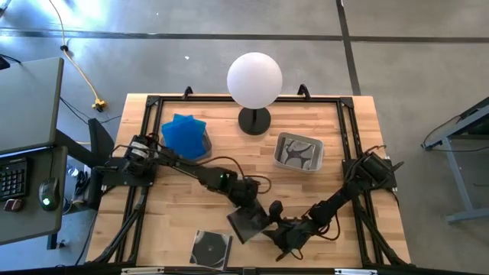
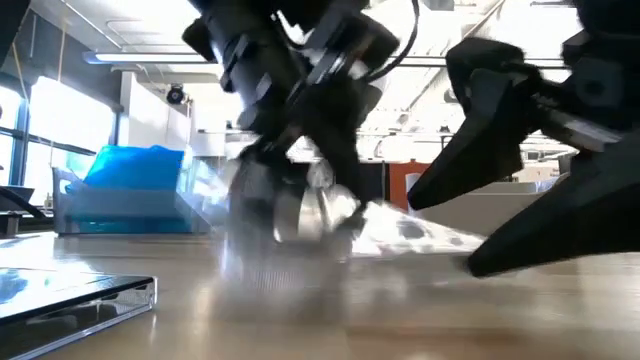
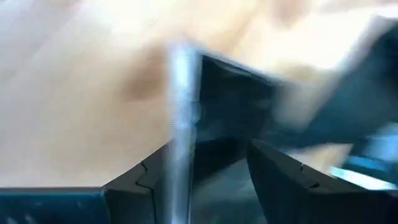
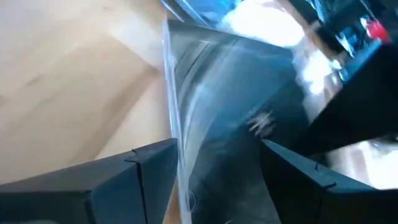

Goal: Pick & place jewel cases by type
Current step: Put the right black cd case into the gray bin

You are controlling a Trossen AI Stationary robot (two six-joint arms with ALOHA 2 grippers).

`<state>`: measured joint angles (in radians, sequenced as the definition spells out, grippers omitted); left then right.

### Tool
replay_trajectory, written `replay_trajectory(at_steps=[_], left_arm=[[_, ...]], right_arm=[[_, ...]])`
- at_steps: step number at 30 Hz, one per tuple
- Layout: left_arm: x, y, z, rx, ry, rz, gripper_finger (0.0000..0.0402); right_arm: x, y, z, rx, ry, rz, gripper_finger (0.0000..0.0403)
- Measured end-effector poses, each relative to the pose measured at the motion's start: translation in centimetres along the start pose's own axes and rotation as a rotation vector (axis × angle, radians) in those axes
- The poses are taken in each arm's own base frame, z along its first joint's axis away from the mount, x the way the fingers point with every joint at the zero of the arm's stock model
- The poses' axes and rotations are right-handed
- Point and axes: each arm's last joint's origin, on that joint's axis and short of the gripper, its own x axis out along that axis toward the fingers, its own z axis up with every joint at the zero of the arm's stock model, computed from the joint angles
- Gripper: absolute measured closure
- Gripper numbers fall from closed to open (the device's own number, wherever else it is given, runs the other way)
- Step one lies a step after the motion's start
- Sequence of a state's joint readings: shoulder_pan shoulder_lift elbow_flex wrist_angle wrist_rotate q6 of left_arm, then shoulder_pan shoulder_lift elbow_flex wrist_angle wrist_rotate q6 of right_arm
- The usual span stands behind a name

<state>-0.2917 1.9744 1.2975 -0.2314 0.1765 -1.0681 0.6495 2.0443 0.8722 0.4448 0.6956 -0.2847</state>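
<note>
A dark jewel case (image 1: 246,224) sits tilted near the table's middle, toward the near edge, between both grippers. My left gripper (image 1: 248,206) is at its far edge and my right gripper (image 1: 276,229) at its right edge; both are part open around it. Another dark case with a disc (image 1: 212,248) lies flat by the near edge. Blue cases (image 1: 186,136) are stacked in the left tub. The grey tub (image 1: 284,140) on the right holds a black-and-white swirled case (image 1: 298,153). My left gripper (image 3: 208,180) has the dark case (image 3: 230,106) between its two fingers, the clear spine edge (image 3: 181,124) beside one finger (image 3: 143,183). It comes slanting down from the table's far left. The case is tilted; whether it touches the table I cannot tell. My right gripper (image 4: 217,180) has the same case's right edge between its part-open fingers, the clear edge (image 4: 177,149) against one finger (image 4: 149,174). The case reaches far back between the fingers. The fingers come slanting down from the table's right near side, one above and one below (image 2: 500,255).
A lamp with a white globe (image 1: 254,80) stands on a black base (image 1: 254,121) at the far middle. A black frame (image 1: 348,137) runs round the tabletop. Bare wood lies between the two tubs and at the near left (image 1: 168,221).
</note>
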Motion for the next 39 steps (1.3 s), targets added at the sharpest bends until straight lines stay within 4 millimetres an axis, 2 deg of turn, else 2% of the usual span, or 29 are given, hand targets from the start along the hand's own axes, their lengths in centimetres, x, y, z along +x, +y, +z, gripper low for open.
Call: replay_trajectory(at_steps=[2,5,9,19,22,29,34,36,39], left_arm=[[-0.3,-0.9,0.6,0.02,0.007,-0.109,0.0225],[-0.4,-1.1,1.2,0.044,0.039,-0.189,0.0225],[-0.5,-0.7,1.6,0.032,0.038,-0.18,0.0225],[-0.5,0.4,1.9,-0.002,0.059,-0.1,0.0228],[-0.5,0.4,1.9,0.015,0.053,-0.102,0.0247],[-0.5,0.8,1.8,0.038,0.039,-0.056,0.0322],[-0.6,0.7,2.0,0.076,0.009,-0.051,0.036],[-0.6,0.6,2.0,0.102,-0.004,-0.045,0.037],[-0.6,0.5,2.1,0.126,-0.026,-0.047,0.038]], right_arm=[[0.2,-0.3,-0.2,0.038,0.023,-0.048,0.0188],[0.1,-0.5,-0.6,0.077,0.069,-0.134,0.0188],[-0.1,-0.6,-1.0,0.11,0.117,-0.218,0.0188],[-0.4,-0.4,-0.9,0.115,0.111,-0.244,0.0188],[-0.6,-0.3,-0.9,0.108,0.113,-0.275,0.0188],[-1.6,0.6,-0.6,0.079,0.099,-0.325,0.0187],[-3.4,0.6,0.2,0.037,0.08,-0.392,0.0187],[-4.5,0.4,0.7,0.018,0.068,-0.394,0.0187],[-7.0,-0.6,2.5,0.056,0.015,-0.414,0.0189]])
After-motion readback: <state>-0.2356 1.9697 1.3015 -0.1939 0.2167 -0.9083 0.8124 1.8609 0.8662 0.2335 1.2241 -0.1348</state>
